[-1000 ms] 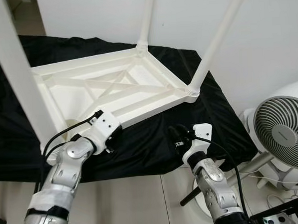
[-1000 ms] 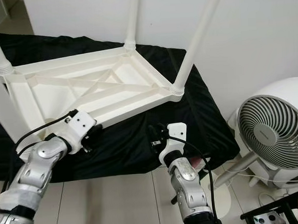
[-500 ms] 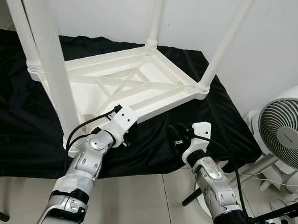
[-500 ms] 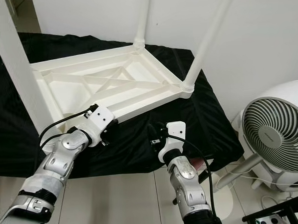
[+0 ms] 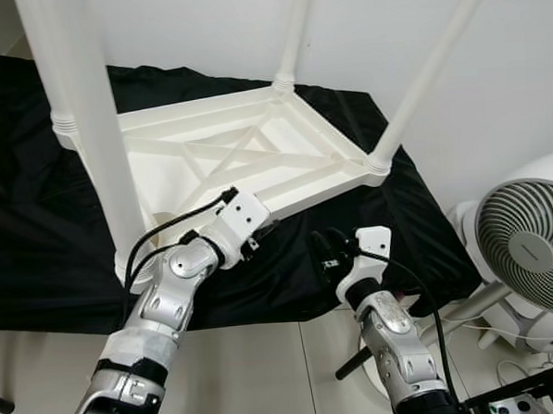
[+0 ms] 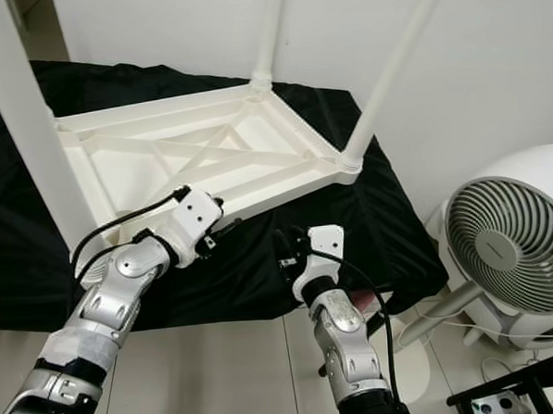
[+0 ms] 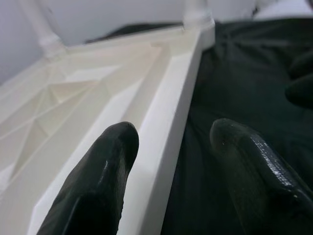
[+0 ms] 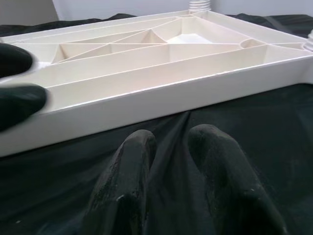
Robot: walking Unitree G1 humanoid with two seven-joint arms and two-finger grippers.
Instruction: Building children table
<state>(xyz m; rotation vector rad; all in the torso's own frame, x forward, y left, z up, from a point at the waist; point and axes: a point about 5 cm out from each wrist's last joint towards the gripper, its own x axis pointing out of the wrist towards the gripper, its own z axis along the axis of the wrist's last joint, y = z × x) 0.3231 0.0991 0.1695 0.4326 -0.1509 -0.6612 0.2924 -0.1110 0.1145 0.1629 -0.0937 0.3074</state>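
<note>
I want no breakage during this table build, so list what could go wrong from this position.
1. The left gripper is open astride the near rim of the upturned white table; closing and pulling could drag the table off the black cloth edge.
2. The tall table legs rise beside the left arm and could be knocked.
3. The fan stands close to the right arm.

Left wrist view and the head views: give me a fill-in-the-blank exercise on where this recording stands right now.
1. The white children's table lies ____ with its legs pointing up.
2. It rests on a ____ cloth.
3. The left end effector has its fingers spread on either side of the table's ____.
4. A white ____ stands on the floor to the robot's right, beyond the right end effector.

Missing words: upside down; black; rim; fan
</note>
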